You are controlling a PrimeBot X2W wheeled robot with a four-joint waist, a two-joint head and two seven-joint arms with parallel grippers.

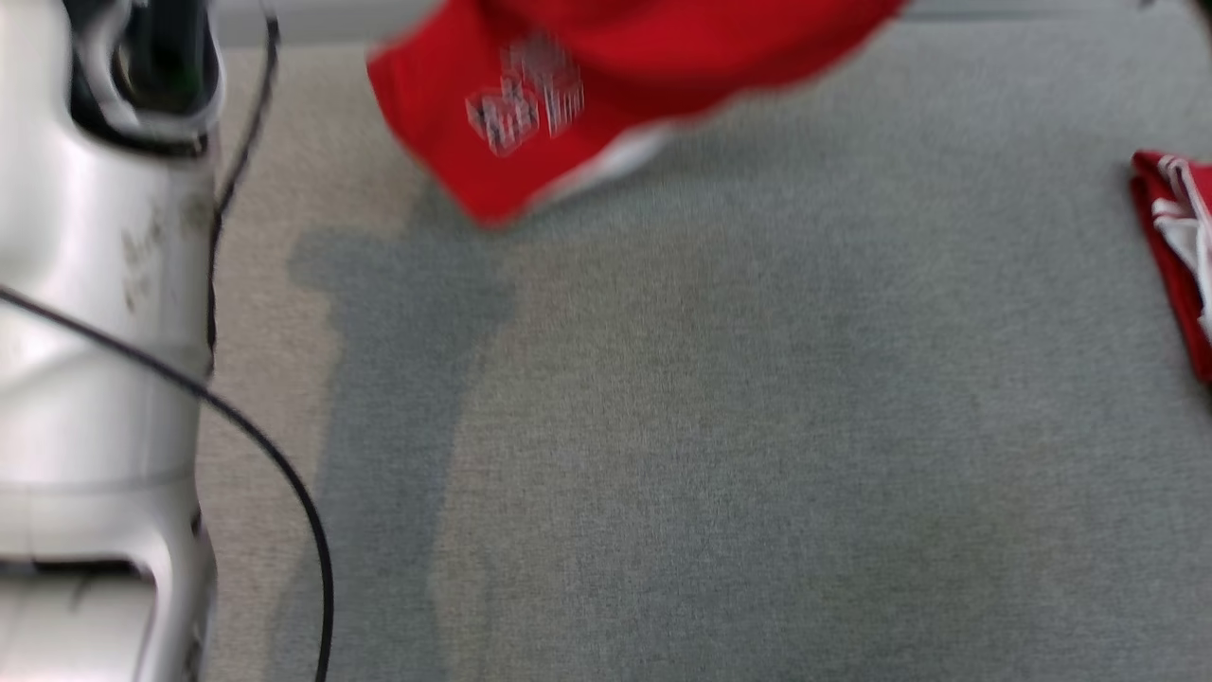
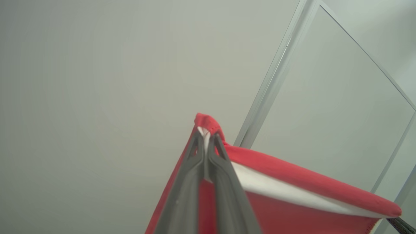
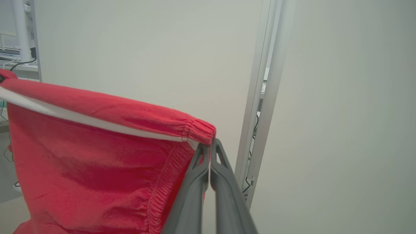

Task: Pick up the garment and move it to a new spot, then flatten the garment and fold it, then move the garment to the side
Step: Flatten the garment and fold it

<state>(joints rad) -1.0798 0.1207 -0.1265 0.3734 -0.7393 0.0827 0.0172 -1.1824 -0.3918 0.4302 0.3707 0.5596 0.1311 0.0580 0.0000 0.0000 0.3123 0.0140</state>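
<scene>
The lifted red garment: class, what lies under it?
Under the red garment lies bare grey surface with a dark shadow; the part behind the hanging cloth is covered.

The garment (image 1: 606, 85) hangs above the table (image 1: 663, 426) at back, another cloth (image 1: 1179, 256) lying far right.
</scene>
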